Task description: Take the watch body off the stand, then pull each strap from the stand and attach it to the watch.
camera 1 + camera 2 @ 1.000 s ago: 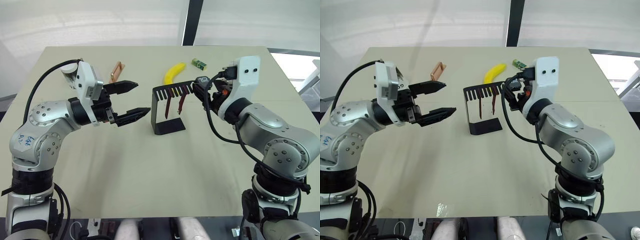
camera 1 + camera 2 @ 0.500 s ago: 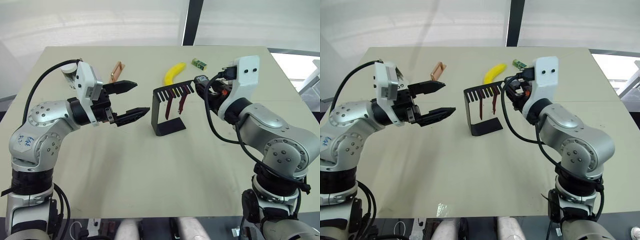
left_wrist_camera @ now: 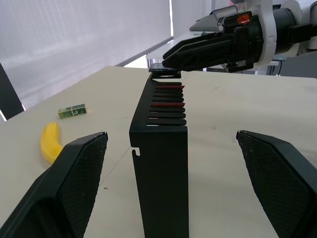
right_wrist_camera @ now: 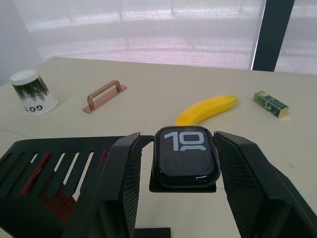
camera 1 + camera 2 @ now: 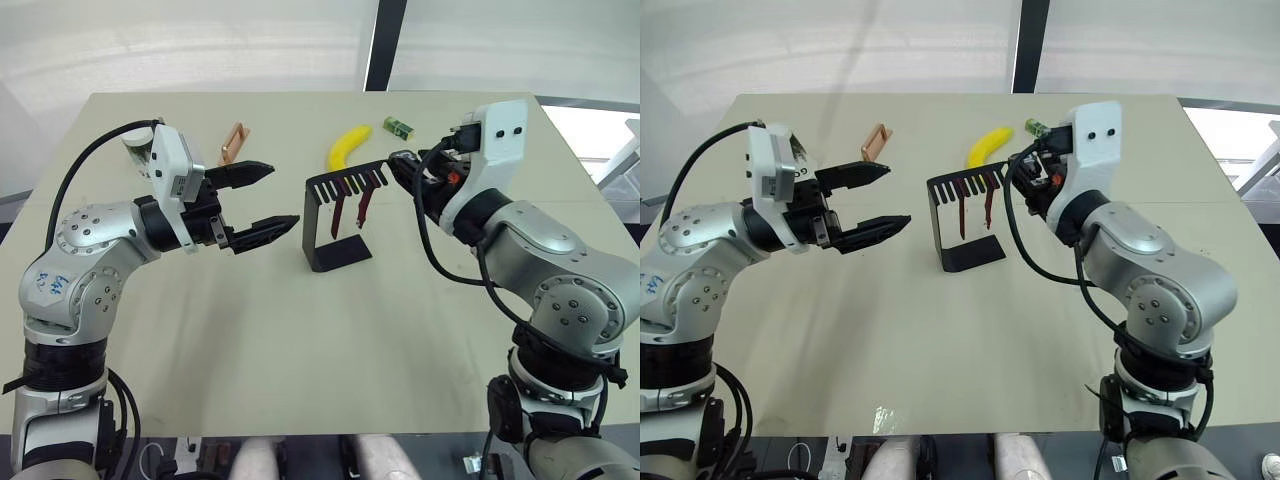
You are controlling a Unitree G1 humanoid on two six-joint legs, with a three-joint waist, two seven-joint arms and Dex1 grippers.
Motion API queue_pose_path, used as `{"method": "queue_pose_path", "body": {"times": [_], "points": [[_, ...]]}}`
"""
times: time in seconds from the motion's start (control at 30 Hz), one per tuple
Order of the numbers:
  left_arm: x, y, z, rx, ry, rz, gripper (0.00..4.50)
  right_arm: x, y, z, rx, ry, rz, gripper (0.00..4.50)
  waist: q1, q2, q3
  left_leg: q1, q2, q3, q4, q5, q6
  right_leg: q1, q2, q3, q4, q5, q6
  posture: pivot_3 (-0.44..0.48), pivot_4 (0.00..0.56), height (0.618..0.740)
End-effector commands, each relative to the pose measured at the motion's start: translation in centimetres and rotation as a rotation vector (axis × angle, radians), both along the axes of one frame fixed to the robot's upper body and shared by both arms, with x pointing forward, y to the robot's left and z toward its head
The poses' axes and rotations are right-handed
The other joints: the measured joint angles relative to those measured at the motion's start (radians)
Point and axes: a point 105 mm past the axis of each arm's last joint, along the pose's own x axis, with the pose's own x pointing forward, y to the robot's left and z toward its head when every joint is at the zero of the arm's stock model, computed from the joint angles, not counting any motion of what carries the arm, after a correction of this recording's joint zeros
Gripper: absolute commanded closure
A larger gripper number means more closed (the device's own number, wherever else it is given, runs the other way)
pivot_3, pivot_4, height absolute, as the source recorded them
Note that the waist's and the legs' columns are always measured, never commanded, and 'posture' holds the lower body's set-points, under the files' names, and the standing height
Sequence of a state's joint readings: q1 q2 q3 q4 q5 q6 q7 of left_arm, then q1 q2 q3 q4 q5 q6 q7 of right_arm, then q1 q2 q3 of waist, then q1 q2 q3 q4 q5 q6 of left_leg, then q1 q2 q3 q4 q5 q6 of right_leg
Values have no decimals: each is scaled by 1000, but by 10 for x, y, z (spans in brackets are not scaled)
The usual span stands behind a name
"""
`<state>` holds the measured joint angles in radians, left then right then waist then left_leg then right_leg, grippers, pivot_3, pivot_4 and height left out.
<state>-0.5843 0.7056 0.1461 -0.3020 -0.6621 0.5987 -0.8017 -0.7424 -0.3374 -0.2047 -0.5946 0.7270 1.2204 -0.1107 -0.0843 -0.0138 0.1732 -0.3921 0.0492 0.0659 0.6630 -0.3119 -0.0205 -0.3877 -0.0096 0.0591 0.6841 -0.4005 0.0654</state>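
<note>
The black stand (image 5: 318, 222) sits at the table's middle, its slotted top arm pointing toward my right side. Two dark red straps (image 5: 337, 212) (image 5: 362, 204) hang from its slots. The watch body (image 4: 187, 156), dark with white digits, rests on the ring end of that arm. My right gripper (image 5: 402, 163) is shut on the watch body, one finger (image 4: 124, 188) pressed against each of its sides. My left gripper (image 5: 284, 193) hovers open to the left of the stand, a short gap away, with nothing between its fingers.
A banana (image 5: 347, 145) and a small green box (image 5: 398, 127) lie behind the stand. A copper handle bar (image 5: 233, 143) and a paper cup (image 4: 33, 91) are at the back left. Bare tabletop (image 5: 330, 340) stretches in front of the stand.
My right wrist has tilted and lifted slightly while its fingers stay at the watch body on the stand's end. The left arm has not moved.
</note>
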Motion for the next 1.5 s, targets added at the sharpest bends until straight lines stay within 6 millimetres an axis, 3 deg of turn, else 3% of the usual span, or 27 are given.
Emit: {"method": "queue_pose_path", "body": {"times": [0.03, 1.3, 1.33, 1.37, 1.5], "points": [[-6, -3, 9, -6, -57, -16, 0, -8, -4, 16, 8, -80, 3, 2062, -1, 0, 0, 0, 0, 0, 0, 0, 0, 0, 0, 0, 0, 0, 0, 0, 150, 740], [-6, 0, 10, -6, -59, 5, 0, 4, -7, 1, 48, 15, -20, 2062, -1, 0, 0, -2, 0, 0, 1, 0, 0, -4, 0, 0, 4, 0, 0, 0, 150, 740], [-6, 0, 10, -6, -59, 6, 0, 4, -6, 1, 48, 12, -17, 2576, -1, 0, 0, -2, 0, 0, 1, 0, 0, -4, 0, 0, 4, 0, 0, 0, 150, 740], [-6, 0, 10, -7, -60, 7, 0, 4, -6, 2, 47, 10, -13, 2780, -1, 0, 0, -2, 0, 0, 1, 0, 0, -4, 0, 0, 4, 0, 0, 0, 150, 740], [-6, 0, 10, -11, -61, 11, 0, 3, -5, 4, 37, 2, -10, 2918, -1, 0, 0, -2, 0, 0, 1, 0, 0, -4, 0, 0, 4, 0, 0, 0, 150, 740]]}}
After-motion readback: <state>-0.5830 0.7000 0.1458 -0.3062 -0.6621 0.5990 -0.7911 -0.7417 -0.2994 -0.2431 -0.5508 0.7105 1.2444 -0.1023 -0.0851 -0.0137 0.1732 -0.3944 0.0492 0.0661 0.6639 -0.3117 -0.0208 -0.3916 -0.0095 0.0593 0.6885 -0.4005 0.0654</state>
